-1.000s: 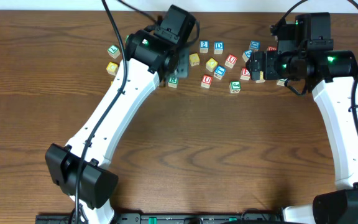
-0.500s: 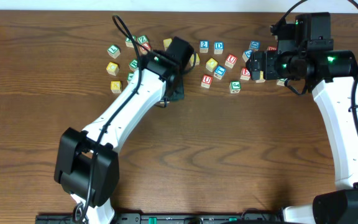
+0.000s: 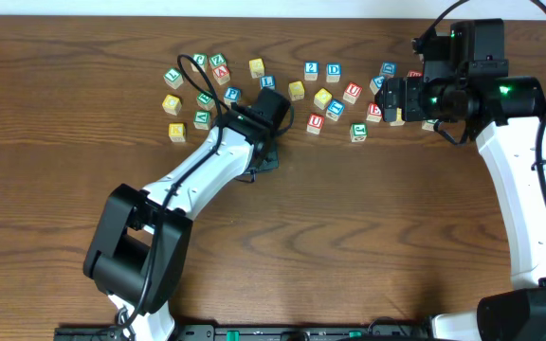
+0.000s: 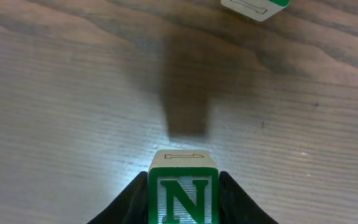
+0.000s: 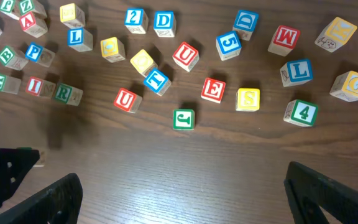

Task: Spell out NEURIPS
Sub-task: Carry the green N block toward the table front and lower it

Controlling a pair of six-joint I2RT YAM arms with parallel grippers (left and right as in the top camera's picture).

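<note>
L claw (image 3: pixel 266 153) pinches N (image 4: pixel 183 199) over bare worktop (image 4: pixel 73 93) | R claw (image 5: pixel 182 194) spread | E (image 5: pixel 213 90) just ahead of R claw: your nearer arm

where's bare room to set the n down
The wide bare wood between the left arm and right arm, nearer than the U and J. Also left of that arm. The far band of blocks is crowded.

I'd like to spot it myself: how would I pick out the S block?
On the wooden table, look along the row nearest the camera in the right wrist view. The S cube sits between the red E cube and the green 4 cube; it alone of the three is yellow.
</note>
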